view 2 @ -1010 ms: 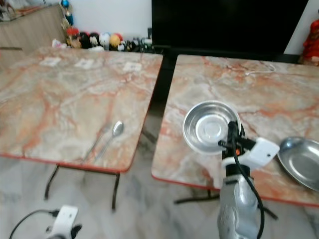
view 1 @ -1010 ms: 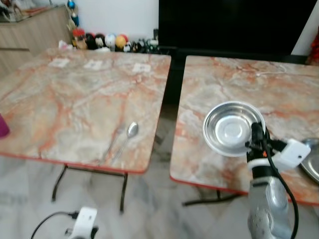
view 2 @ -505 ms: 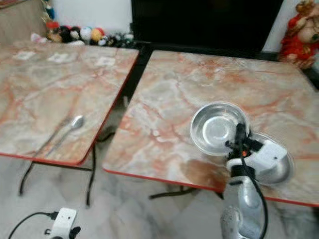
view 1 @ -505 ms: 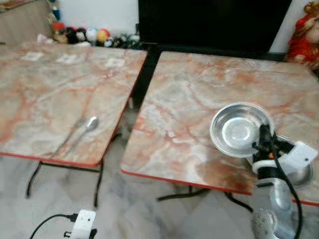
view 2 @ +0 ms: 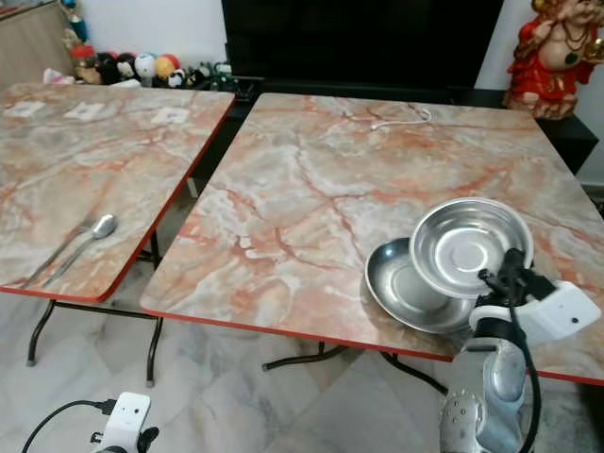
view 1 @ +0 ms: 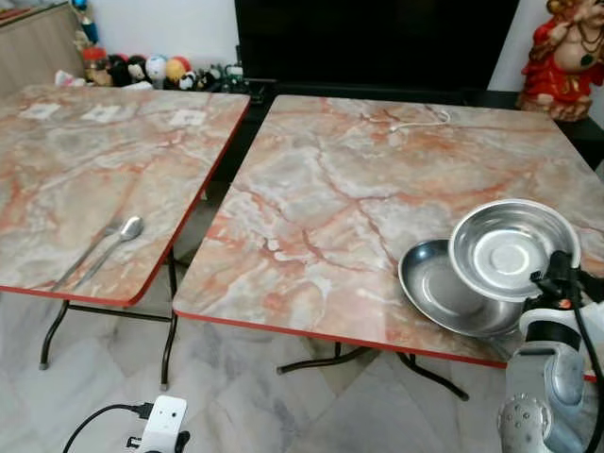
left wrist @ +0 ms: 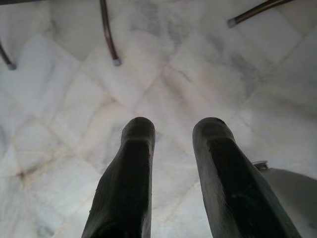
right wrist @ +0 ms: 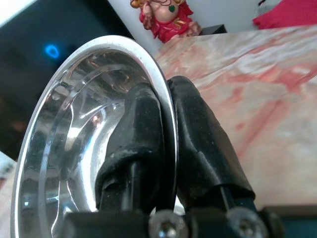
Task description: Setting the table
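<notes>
Evidently rigid, light and slippery, the steel bowl (view 2: 469, 245) hangs above a second steel bowl (view 2: 401, 283) on the right marble table (view 2: 311, 179); the right gripper (right wrist: 163, 124) pinches its thin rim, the sensible hold. Left gripper (left wrist: 173, 144) idle, fingers parted.

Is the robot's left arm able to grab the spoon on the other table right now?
Probably not yet. The left gripper hangs low, pointing at the floor, while the spoon lies up on the left table.

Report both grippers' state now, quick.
Left gripper: open, holding nothing, pointed at the floor.
Right gripper: shut on the steel bowl's rim, held over the second bowl on the table.
</notes>
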{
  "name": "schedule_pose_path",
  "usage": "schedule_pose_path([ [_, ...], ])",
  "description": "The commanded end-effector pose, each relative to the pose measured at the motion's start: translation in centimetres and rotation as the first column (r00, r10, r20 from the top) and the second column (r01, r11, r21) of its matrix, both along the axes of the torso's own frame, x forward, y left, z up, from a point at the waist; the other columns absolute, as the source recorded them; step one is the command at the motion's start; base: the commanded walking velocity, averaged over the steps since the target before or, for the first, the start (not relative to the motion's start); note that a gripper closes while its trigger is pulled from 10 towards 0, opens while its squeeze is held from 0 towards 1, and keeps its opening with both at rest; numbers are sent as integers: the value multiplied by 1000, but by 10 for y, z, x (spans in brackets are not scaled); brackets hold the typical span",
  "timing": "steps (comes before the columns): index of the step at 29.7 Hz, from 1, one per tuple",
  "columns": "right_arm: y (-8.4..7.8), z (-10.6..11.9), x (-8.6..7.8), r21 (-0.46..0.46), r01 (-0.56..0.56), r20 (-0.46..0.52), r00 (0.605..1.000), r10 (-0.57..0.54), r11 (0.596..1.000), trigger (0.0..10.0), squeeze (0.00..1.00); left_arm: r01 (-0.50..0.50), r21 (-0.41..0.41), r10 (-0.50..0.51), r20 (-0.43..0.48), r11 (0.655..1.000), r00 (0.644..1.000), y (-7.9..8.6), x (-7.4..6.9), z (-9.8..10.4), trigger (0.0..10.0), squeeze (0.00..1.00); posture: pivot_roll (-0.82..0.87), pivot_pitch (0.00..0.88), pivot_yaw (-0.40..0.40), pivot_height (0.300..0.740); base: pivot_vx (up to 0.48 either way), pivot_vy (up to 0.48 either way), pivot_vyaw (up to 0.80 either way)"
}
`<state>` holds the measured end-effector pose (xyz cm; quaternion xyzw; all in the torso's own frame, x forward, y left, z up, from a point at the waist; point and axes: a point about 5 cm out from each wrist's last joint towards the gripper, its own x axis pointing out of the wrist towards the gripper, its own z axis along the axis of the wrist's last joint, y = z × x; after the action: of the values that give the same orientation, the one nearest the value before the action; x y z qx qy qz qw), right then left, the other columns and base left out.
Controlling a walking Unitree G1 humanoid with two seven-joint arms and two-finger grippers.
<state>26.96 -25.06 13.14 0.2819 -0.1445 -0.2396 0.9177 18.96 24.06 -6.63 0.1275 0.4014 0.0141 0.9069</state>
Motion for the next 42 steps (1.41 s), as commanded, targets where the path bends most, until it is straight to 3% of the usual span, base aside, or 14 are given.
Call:
schedule_pose_path([
  [1,1,11,4,43,-2,38,999,0,999,10000,0,4,12,-3,-15,1000,1000,3,-2,-1,10000,0,48,11,0,740,0,0,0],
  [6,-1,13,12,66,5,-32,999,-3,998,10000,0,4,12,-4,-18,1000,1000,3,-2,-1,10000,0,47,10,1,740,0,0,0],
  [9,0,16,17,16,7,-62,998,-6,1000,10000,0,6,12,-6,-20,1000,1000,3,-2,-1,10000,0,44,12,4,740,0,0,0],
  [13,-3,1,17,92,46,-153,988,-31,995,10000,0,7,11,-6,-16,1000,1000,3,-1,0,10000,0,48,11,2,740,0,0,0],
  [18,0,-4,15,102,48,-179,983,-29,994,10000,0,7,12,-7,-16,1000,1000,4,-1,0,10000,0,50,10,5,740,0,0,0],
  [27,3,-25,3,209,111,-251,966,-56,972,10000,0,17,17,-16,-23,1000,1000,5,-2,0,10000,0,47,17,10,740,0,0,0],
  [42,8,-38,5,285,77,-251,968,-3,955,10000,0,29,19,-29,-22,999,999,6,-2,0,10000,0,56,13,11,740,0,0,0],
])
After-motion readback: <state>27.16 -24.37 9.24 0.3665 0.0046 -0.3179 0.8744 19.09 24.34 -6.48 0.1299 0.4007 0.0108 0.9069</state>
